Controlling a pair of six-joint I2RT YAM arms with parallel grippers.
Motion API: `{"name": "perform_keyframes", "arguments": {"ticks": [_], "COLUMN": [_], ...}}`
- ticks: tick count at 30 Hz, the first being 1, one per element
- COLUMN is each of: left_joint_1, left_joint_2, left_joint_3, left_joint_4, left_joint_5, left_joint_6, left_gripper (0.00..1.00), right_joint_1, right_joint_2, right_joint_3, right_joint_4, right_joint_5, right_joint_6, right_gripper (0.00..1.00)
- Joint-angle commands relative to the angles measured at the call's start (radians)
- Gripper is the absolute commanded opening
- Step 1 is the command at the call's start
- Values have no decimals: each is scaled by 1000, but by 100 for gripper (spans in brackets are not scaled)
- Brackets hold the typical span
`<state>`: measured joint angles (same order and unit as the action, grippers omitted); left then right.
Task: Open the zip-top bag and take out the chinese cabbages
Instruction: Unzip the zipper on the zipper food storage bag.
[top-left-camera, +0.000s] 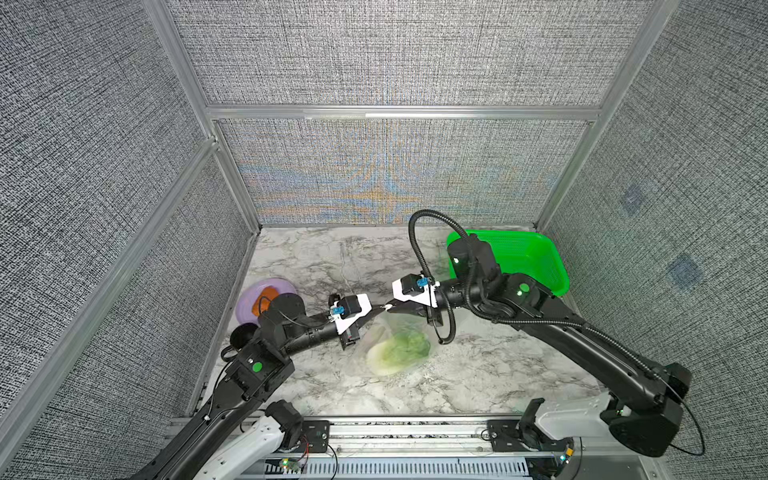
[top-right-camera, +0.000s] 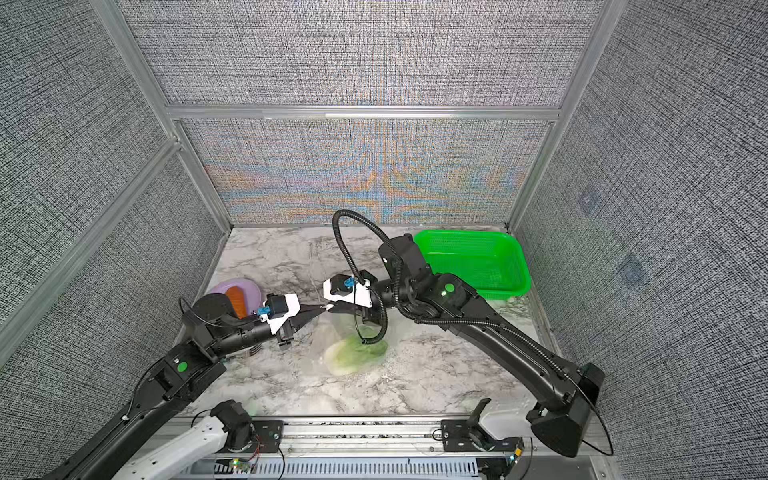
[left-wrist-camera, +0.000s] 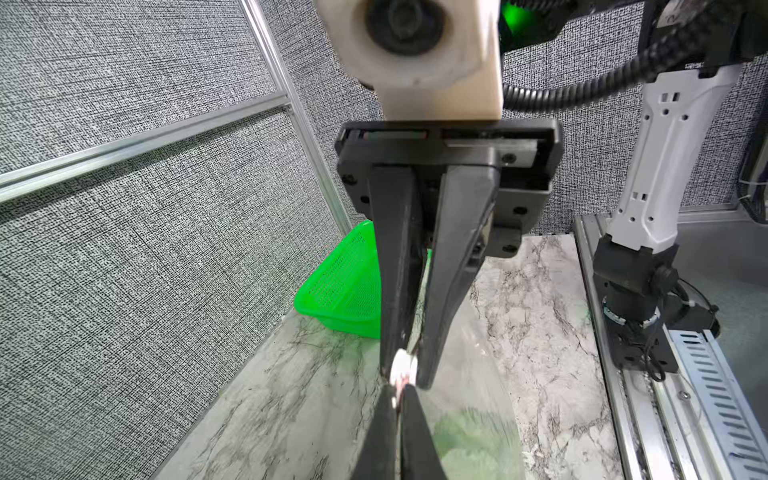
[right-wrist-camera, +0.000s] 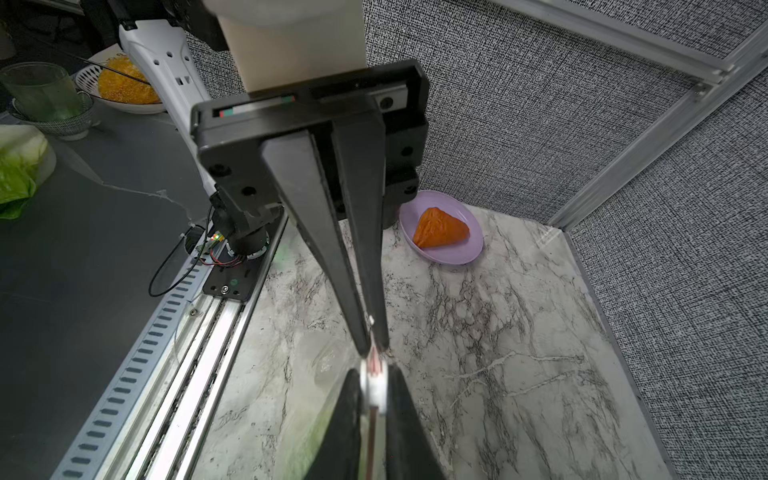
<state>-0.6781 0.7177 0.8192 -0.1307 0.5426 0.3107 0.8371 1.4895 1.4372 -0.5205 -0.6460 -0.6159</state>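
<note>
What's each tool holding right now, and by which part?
The left tool and right tool both pinch the zip-top bag at its pink zip edge, tips nearly touching; the chinese cabbage is inside it.

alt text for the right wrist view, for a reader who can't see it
The right gripper and the left gripper meet tip to tip, both shut on the pink zip edge of the zip-top bag above a marble table. Beyond, an orange wedge lies on a purple plate.
</note>
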Motion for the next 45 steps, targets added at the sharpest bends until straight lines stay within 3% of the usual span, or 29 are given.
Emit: {"name": "perform_keyframes", "arguments": {"ticks": [1, 31, 45], "left_joint_1": [0, 0, 0], "left_joint_2": [2, -44, -54], "left_joint_3": [9, -3, 7], "left_joint_4": [10, -10, -46], "left_joint_5": [24, -30, -49], "left_joint_6": [8, 47, 62], "left_gripper": [0, 0, 0], "right_joint_1": [3, 2, -47], "right_joint_2": [5, -55, -138], "right_joint_3": [1, -77, -176], "right_joint_4": [-1, -13, -23], "right_joint_5": [-17, 52, 69], "right_joint_6": [-17, -39, -39], "right_gripper": [0, 0, 0]}}
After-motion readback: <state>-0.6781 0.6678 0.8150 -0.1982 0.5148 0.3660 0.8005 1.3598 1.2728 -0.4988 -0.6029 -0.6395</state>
